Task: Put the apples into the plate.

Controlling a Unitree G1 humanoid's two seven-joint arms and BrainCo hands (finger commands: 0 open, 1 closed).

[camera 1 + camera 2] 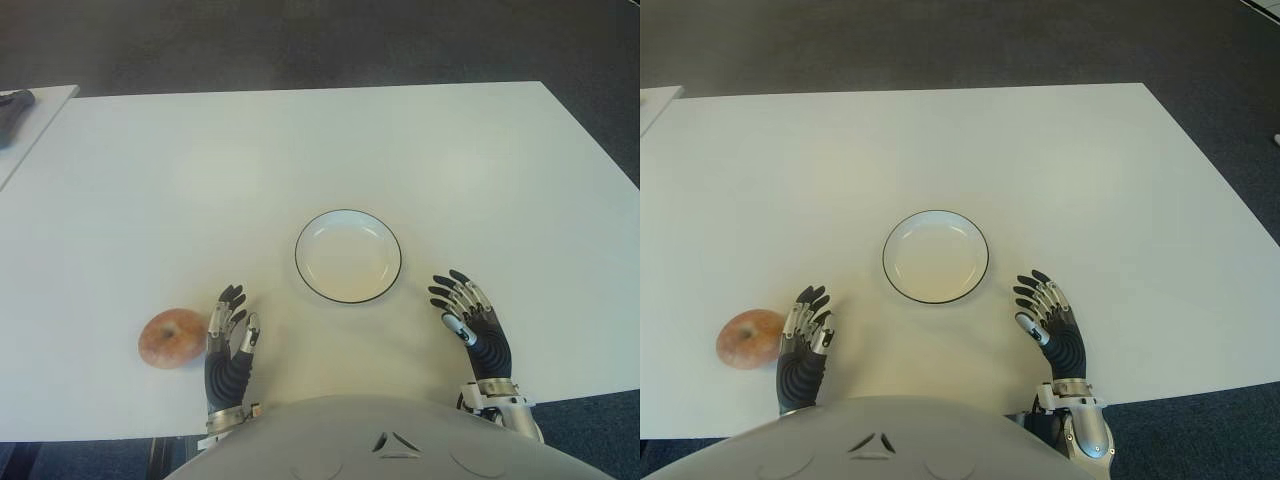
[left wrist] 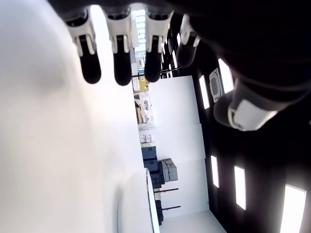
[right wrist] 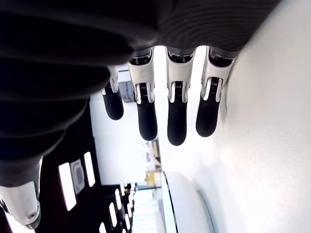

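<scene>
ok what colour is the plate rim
Black, around a white plate; clearest in the left eye view.

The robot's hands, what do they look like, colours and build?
Both the left hand and the right hand have black ribbed palms and wrists. The fingers are silver-white metal segments ending in rounded black rubbery tips, four side by side plus a thumb. A silver cuff rings each wrist, and the right forearm beyond it is silver-grey. No loose cables or markings show.

White table (image 1: pixel 420 150) bears apple (image 1: pixel 172 338) and plate (image 1: pixel 348 256).
</scene>
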